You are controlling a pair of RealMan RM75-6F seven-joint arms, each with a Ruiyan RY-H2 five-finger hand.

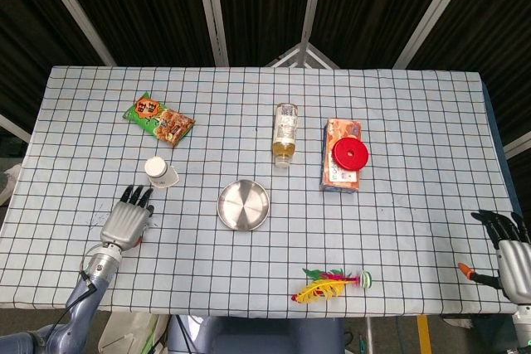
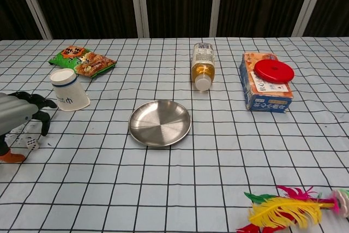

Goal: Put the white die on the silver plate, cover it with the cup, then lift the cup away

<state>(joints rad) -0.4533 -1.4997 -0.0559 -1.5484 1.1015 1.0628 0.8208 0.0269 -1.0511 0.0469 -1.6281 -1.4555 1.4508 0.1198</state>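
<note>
The left hand (image 2: pixel 19 114) hovers palm-down over the near left part of the table, its grey metal back toward the head camera and its dark fingers (image 2: pixel 42 114) curled downward around the white die (image 2: pixel 32 144). The chest view shows the die on the cloth just beneath those fingers, beside the orange thumb tip; whether they touch it I cannot tell, so the grip stays uncertain.

At one o'clock from the hand stands the cup (image 2: pixel 68 89), smooth white plastic with a blue band, upside down. At three o'clock sits the silver plate (image 2: pixel 160 122), a round, shallow, brushed-metal dish, bare.

The right hand (image 1: pixel 508 250) hovers at the table's near right corner, dark fingers spread, holding nothing.

The checked tablecloth (image 1: pixel 415 196) is pale with a thin black grid.
</note>
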